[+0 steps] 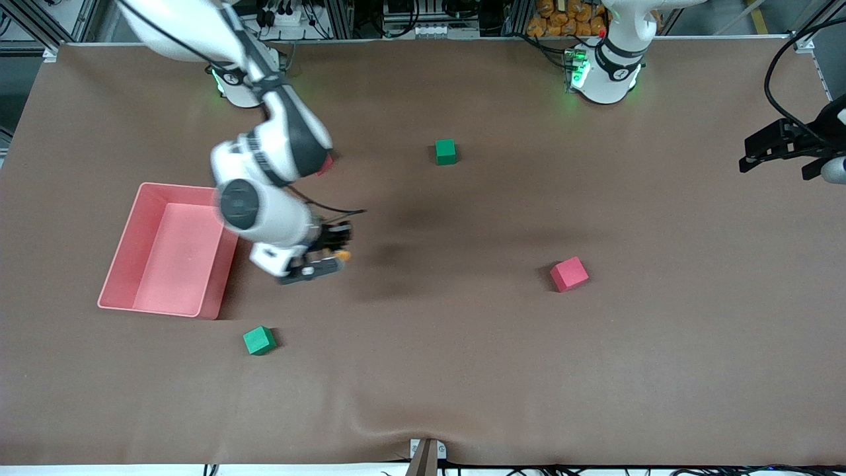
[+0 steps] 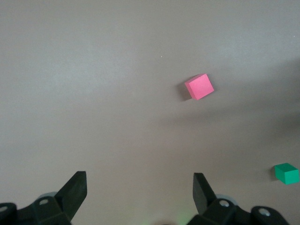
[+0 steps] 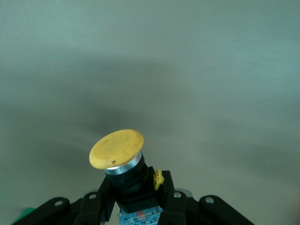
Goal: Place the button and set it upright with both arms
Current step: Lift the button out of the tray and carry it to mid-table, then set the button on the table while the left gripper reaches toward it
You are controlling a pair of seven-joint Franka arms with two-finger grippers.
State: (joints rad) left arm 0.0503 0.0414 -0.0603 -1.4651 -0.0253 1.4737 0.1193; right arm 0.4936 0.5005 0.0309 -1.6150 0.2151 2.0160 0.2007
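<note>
My right gripper (image 1: 336, 246) is shut on the button (image 3: 117, 151), a round orange-yellow cap on a black body, and holds it over the table beside the pink bin (image 1: 132, 264). In the front view only a speck of the orange cap (image 1: 342, 254) shows under the wrist. My left gripper (image 1: 773, 147) is open and empty, up in the air at the left arm's end of the table; its two black fingers (image 2: 75, 190) stand wide apart in the left wrist view.
A red cube (image 1: 569, 274) lies toward the left arm's end and shows in the left wrist view (image 2: 199, 86). One green cube (image 1: 445, 151) lies near the bases and shows in the left wrist view (image 2: 286, 173), another (image 1: 258, 340) nearer the front camera. Another red cube (image 1: 325, 163) peeks from under the right arm.
</note>
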